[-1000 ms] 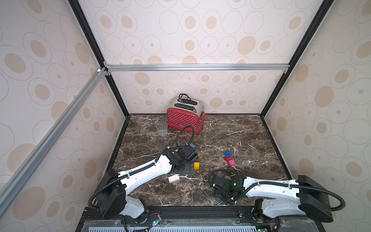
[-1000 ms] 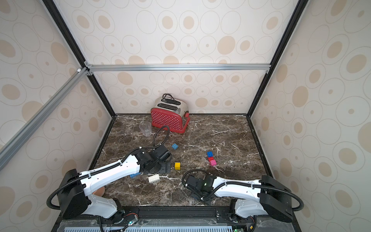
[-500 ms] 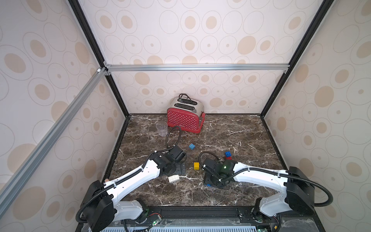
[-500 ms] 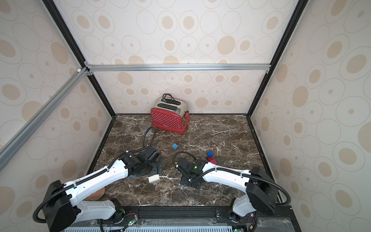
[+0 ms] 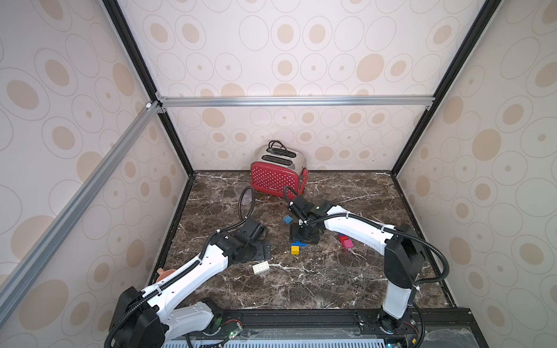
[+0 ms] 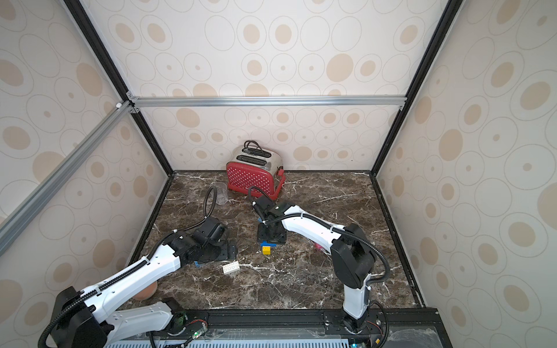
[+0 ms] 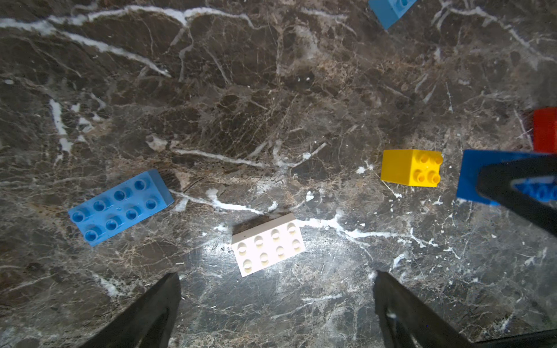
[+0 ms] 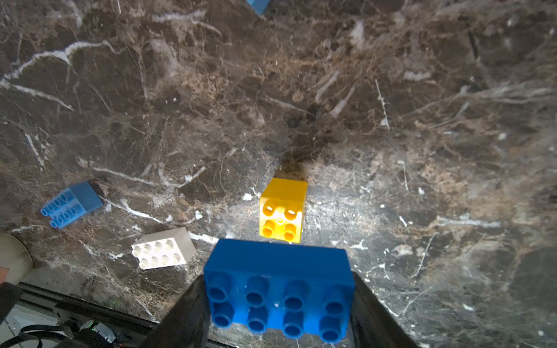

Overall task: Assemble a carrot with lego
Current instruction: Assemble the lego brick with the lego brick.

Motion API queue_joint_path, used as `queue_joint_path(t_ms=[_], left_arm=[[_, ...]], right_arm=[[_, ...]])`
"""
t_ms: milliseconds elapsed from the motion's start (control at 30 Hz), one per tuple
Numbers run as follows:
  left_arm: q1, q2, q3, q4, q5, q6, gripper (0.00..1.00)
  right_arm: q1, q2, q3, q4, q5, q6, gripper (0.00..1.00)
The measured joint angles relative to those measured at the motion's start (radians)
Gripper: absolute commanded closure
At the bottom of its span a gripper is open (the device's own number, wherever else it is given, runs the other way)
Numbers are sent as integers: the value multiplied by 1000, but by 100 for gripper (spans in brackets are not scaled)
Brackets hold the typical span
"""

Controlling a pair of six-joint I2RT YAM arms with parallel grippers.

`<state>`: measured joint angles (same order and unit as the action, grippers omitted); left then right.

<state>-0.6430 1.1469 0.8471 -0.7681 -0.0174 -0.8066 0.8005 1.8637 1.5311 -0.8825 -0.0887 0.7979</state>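
Clamped in the half-spread jaws of the right gripper (image 8: 278, 301) is a dark blue eight-stud brick (image 8: 278, 265), gripped by its short ends with its studs toward the wrist camera. It sits just beside a yellow four-stud brick (image 8: 282, 209) on the brown marble tabletop (image 5: 301, 286). The left gripper (image 7: 275, 286) hangs over the marble with its jaws spread as wide as they go and nothing between them. A white eight-stud brick (image 7: 268, 244) lies just off its fingertips, with a light blue eight-stud brick (image 7: 120, 206) near it. A smaller light blue brick (image 5: 287, 220) sits apart, toward the back. A red brick (image 5: 342, 237) and a pink brick (image 5: 348, 244) lie touching, partly behind the right arm, and whether they are joined cannot be told. That makes seven lego bricks in view: three blue-toned eight- or four-stud pieces plus one each of yellow, white, red and pink. Against the back wall stands a red polka-dot two-slot toaster (image 5: 275, 180) with a black cord (image 5: 278, 144) coiled on top. A small mark low on its front is too small to read. A clear plastic cup (image 6: 222, 194) stands upright beside the toaster, and its contents cannot be made out.
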Motion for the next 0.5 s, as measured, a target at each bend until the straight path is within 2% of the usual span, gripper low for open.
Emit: queue_joint_path(t_ms=[267,500], left_arm=[[2,0,-14,27,17,5,1],[2,0,-37,35,21,5,1]], right_arm=[[-10,83,43,-24,-40,-48,40],[-10,96,43,-23,-55,-45,40]])
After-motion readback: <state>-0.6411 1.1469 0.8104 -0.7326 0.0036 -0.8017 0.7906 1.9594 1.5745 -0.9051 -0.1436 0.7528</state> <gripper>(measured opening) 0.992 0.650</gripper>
